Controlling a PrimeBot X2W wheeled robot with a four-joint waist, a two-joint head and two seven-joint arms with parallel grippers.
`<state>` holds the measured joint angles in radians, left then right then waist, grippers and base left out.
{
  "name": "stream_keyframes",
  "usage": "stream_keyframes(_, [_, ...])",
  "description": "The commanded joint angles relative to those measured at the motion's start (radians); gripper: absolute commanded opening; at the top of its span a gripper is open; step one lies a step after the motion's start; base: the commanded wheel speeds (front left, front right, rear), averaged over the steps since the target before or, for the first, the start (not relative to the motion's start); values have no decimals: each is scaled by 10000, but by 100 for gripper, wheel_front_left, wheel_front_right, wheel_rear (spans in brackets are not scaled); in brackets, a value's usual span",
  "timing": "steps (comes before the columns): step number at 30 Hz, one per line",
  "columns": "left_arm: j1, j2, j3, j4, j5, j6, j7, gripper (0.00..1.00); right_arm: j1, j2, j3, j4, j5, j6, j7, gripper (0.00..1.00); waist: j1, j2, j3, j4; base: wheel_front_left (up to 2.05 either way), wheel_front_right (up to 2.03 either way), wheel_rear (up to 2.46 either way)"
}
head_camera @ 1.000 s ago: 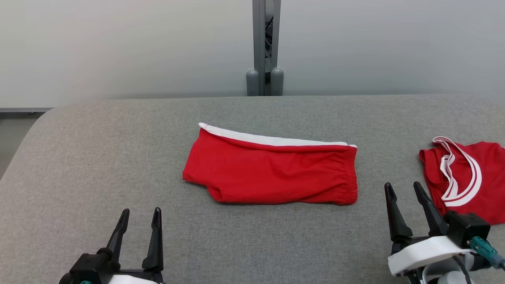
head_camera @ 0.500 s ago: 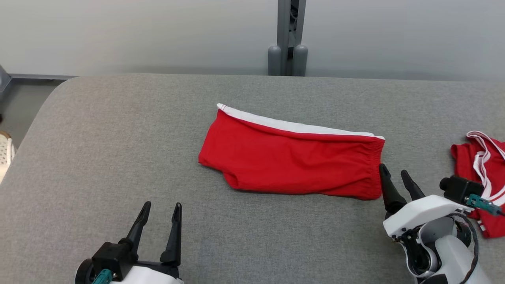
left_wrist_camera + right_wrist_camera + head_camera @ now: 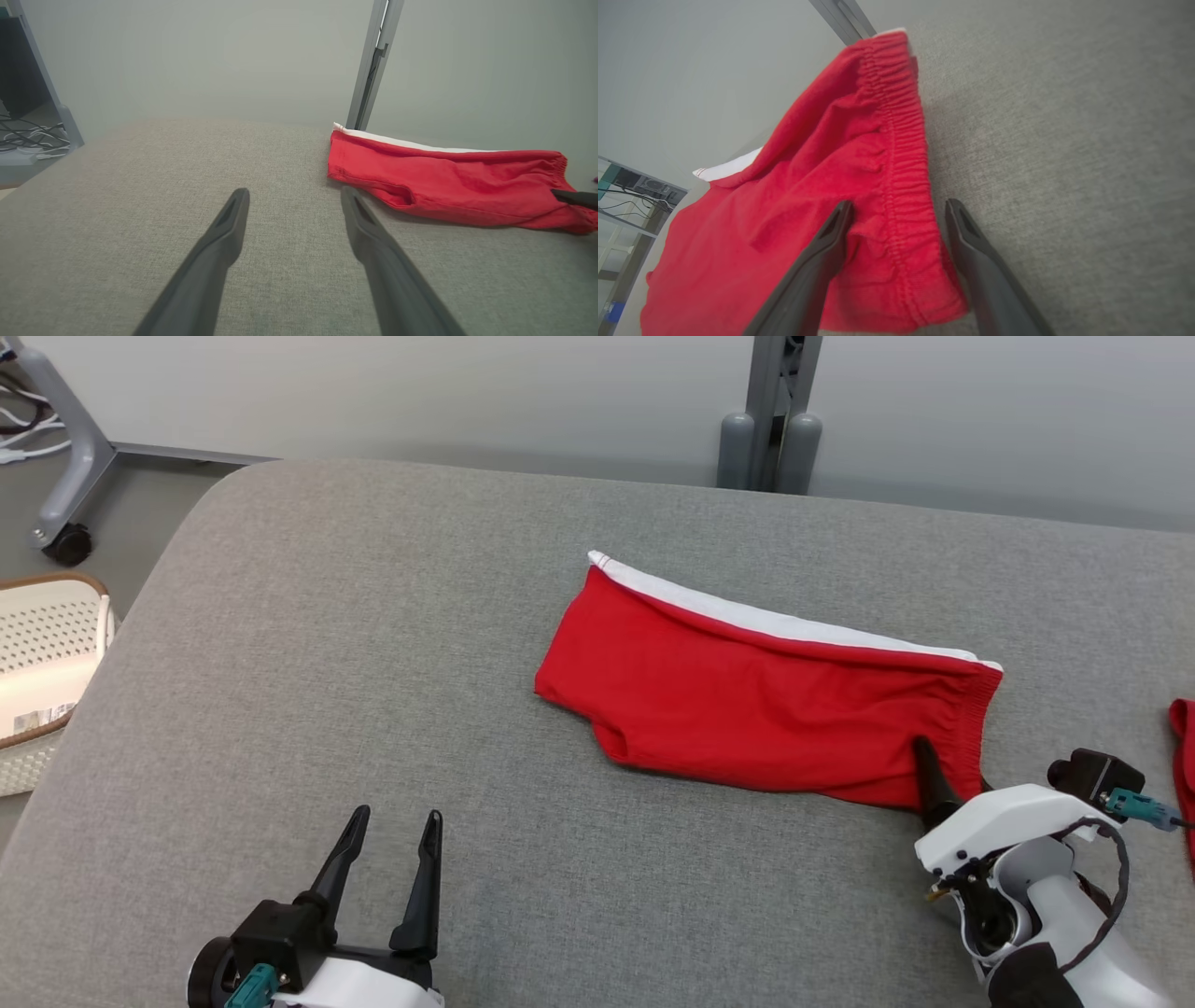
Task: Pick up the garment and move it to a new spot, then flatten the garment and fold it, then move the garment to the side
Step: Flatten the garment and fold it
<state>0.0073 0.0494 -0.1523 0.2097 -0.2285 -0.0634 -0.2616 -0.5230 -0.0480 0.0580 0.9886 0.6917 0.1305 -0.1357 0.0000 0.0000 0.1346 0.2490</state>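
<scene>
While the left gripper (image 3: 396, 815) hangs spread, the right gripper (image 3: 899, 204), spread, straddles the garment (image 3: 766, 709) at its waistband.

The robot's left gripper (image 3: 396, 815) and right gripper (image 3: 899, 204) each carried two long, tapering matte-black fingers. Glossy white moulded shells (image 3: 1004, 817) covered the wrists, each topped by a small black camera block (image 3: 1092, 773) with a teal plug (image 3: 1134, 807), while a thin black cable (image 3: 1116, 887) looped beside the right wrist joint.

Lab: padded table (image 3: 373, 663), steel post (image 3: 770, 411), cables (image 3: 28, 140)
</scene>
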Motion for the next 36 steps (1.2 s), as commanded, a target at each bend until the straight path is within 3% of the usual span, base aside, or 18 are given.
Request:
stream_keyframes(1, [-222,32,10,-22,56,-14,-30,100,-79,-65,-25,101,91,6,-57,100,0,0,29,64,0,0,0])
stream_keyframes(7, [-203,32,-37,-103,7,-2,-30,100,-471,1,287,942,730,6,-47,100,0,0,133,213,0,0,0])
stream_keyframes(19, [-364,31,-143,-69,-5,98,-30,100,-945,42,1520,1174,1811,17,135,100,0,0,224,268,0,0,0])
stream_keyframes(21, [-376,30,-153,-53,2,107,-30,100,-987,39,1706,1234,1865,17,24,0,0,0,192,269,0,0,0])
stream_keyframes(36, [-112,31,-148,61,-100,101,-30,100,-778,-344,2260,1603,1914,12,-438,0,0,0,-365,0,0,0,0])
